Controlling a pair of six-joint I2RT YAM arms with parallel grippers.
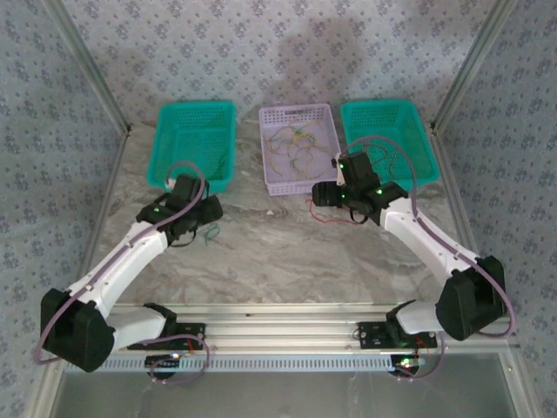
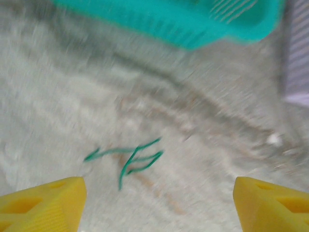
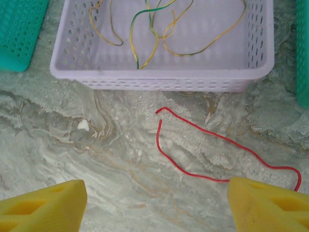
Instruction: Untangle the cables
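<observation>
Several thin yellow-orange and green cables (image 3: 145, 29) lie tangled in the lilac basket (image 3: 159, 79), which stands mid-table (image 1: 298, 107). One red cable (image 3: 207, 145) lies loose on the marble in front of it, its right-hand bend below my right finger (image 3: 265, 203). My right gripper (image 3: 157, 191) hovers over it, open and holding nothing; from above it (image 1: 324, 195) sits just before the lilac basket. A short green cable (image 2: 130, 157) lies curled on the table ahead of my left gripper (image 2: 159, 193) (image 1: 207, 209), open and empty, near the left teal basket.
A teal basket (image 1: 196, 105) stands at the back left with a few wires inside, and another teal basket (image 1: 379, 104) at the back right. Metal frame posts rise at both sides. Bare marble table (image 1: 278, 261) stretches between the arms.
</observation>
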